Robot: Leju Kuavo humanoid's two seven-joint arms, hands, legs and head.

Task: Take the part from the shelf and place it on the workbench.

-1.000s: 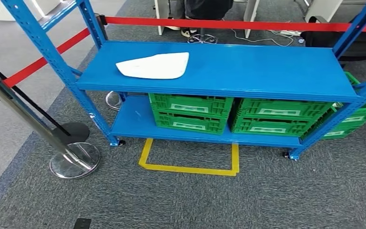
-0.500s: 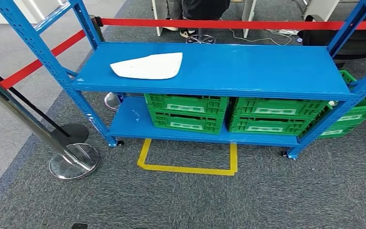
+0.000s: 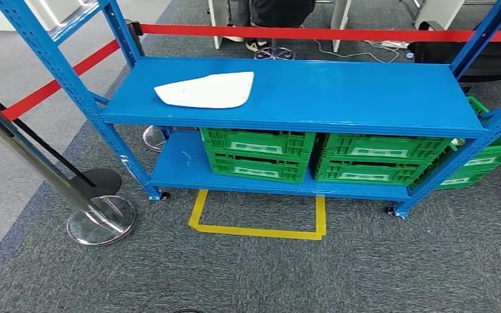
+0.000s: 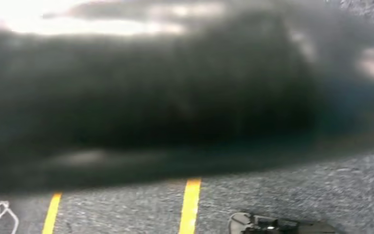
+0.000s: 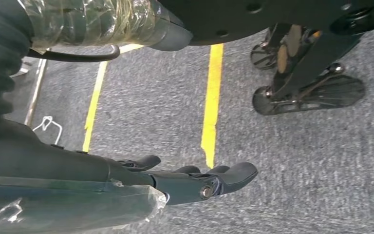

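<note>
A flat white part (image 3: 205, 90) lies on the left half of the top board of a blue shelf (image 3: 352, 94) in the head view, with nothing touching it. In the right wrist view my right hand (image 5: 195, 180) hangs over grey carpet, its dark fingers (image 5: 236, 173) stretched out and holding nothing. The left wrist view is a dark blur above the carpet, and I cannot make out how my left hand stands.
Four green crates (image 3: 258, 153) (image 3: 378, 158) sit on the lower shelf board, and another green crate (image 3: 489, 156) stands behind at the right. A yellow tape square (image 3: 258, 229) marks the floor. A chrome stanchion (image 3: 101, 218) with red belts (image 3: 313, 32) stands at the left. A person's feet (image 3: 261, 44) are behind the shelf.
The whole head view shifts slightly between frames, so the camera has moved. The white part stays in the same place on the shelf.
</note>
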